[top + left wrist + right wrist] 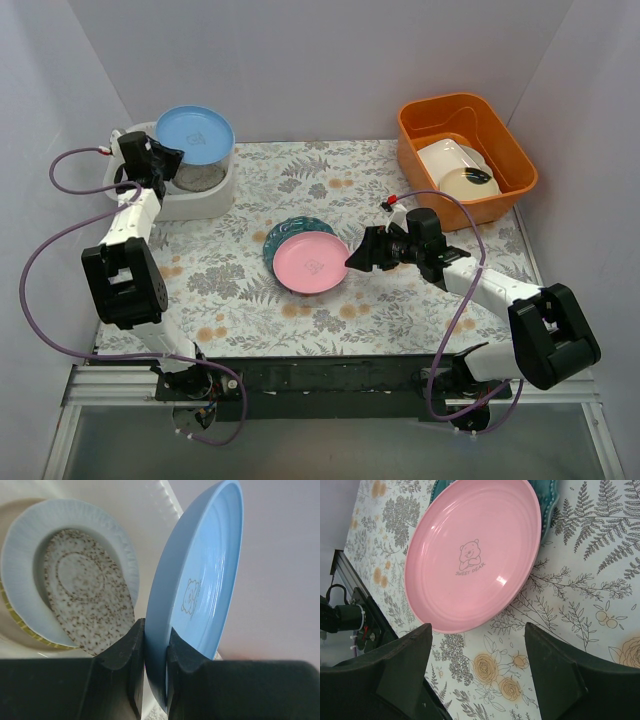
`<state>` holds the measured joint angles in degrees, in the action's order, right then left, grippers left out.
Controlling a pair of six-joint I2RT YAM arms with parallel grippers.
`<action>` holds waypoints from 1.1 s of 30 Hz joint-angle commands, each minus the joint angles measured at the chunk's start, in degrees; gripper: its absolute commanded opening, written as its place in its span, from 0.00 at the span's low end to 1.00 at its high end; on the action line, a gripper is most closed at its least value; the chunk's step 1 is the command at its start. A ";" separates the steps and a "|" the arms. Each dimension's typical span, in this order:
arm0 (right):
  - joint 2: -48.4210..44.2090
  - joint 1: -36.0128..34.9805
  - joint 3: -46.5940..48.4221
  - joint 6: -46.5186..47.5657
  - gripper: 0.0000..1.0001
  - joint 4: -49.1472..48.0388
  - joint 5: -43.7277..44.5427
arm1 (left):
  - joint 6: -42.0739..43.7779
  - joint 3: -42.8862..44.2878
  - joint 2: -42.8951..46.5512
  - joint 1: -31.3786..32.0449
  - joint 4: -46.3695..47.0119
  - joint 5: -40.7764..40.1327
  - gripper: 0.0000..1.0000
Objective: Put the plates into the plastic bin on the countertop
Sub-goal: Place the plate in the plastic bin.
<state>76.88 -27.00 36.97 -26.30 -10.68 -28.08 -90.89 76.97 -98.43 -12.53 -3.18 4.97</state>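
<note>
My left gripper is shut on the rim of a blue plate and holds it over the translucent white plastic bin at the back left. In the left wrist view the blue plate stands edge-on between my fingers. Below it, in the bin, lie a brown-speckled plate on a pale blue ribbed plate. My right gripper is open just right of a pink plate, which rests on a teal scalloped plate. The right wrist view shows the pink plate ahead of the open fingers.
An orange tub at the back right holds a white rectangular dish and a cream dish with a black blob. The fern-printed countertop ends at a black rail along the near edge. Walls close in on three sides.
</note>
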 commanded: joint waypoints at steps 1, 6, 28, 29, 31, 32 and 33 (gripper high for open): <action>-0.85 0.11 2.14 1.34 0.82 -0.23 0.03 | 1.59 0.99 1.32 -0.21 -0.60 -7.60 0.00; -2.17 0.02 1.35 1.70 0.82 1.01 1.09 | 2.47 0.99 0.08 -0.30 -2.97 -10.68 0.00; 0.81 0.11 2.40 2.31 0.82 0.48 -0.14 | 7.66 5.82 -8.52 -0.30 -10.00 -12.10 0.00; 0.81 0.20 2.40 2.40 0.82 0.48 -0.14 | 7.57 5.82 -8.62 -0.30 -9.92 -12.00 0.00; 0.90 0.11 2.14 2.14 0.82 0.39 0.04 | 7.57 6.00 -8.97 -0.30 -9.92 -11.30 0.00; 0.81 0.11 2.05 2.13 0.82 0.31 0.04 | 7.57 6.09 -9.14 -0.30 -10.00 -11.13 0.00; 0.73 0.11 1.88 2.05 0.82 0.22 0.13 | 7.48 6.09 -9.06 -0.30 -9.92 -10.95 0.00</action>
<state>77.43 -27.00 37.08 -25.08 -9.04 -27.40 -85.23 81.58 -107.53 -12.64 -10.76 -6.20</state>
